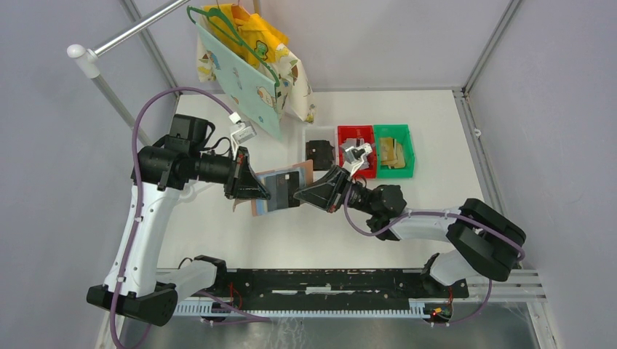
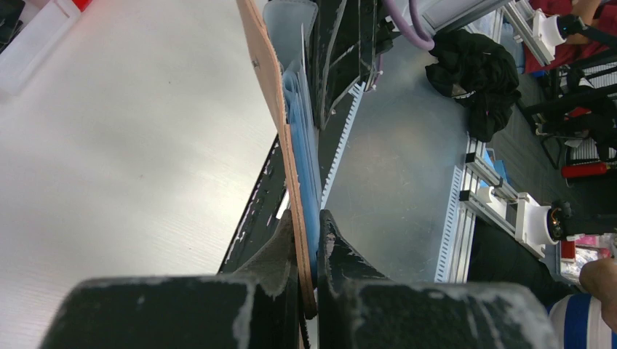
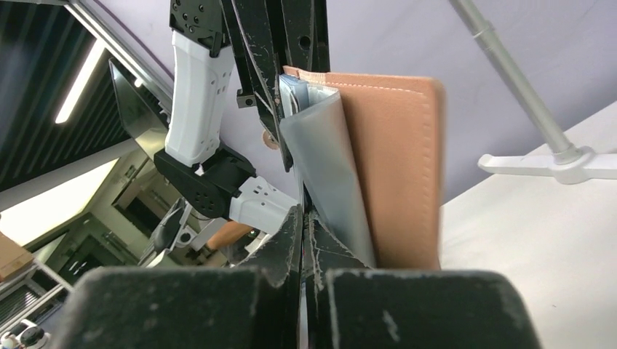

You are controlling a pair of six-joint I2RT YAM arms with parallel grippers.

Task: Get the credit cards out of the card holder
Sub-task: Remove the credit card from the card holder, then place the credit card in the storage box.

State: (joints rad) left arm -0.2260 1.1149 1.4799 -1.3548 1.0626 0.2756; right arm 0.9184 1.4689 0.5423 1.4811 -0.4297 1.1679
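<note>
**Extraction step in hand: card holder held aloft between both arms**

Finding 1. The card holder point(image 1: 280, 180) is off the tabletop point(image 1: 291, 240), open and held between the two arms, left of the row of bins. Its salmon outer face and light blue pockets show edge-on in the left wrist view.

Finding 2. The left tool point(image 2: 309, 225) is narrow, clamped on one edge of the card holder with the salmon cover and blue pocket layers between its fingers. It serves as the anchor.

Finding 3. The right tool point(image 3: 301, 218) is pressed fully together at the lower corner of a grey sheet standing out of the holder. I cannot tell whether that sheet is a card or a pocket lining, nor whether its edge is caught between the fingers.

Finding 4. Some credit cards point(image 1: 389, 151) lie in the green bin and the red bin. In my judgement the task is well along, with this the pull of a further card.

Next move, as judged: confirm the pinch, then draw the right tool straight away along the pocket line while the left holds firm. A slanted pull risks bending the holder or slipping off.
</note>
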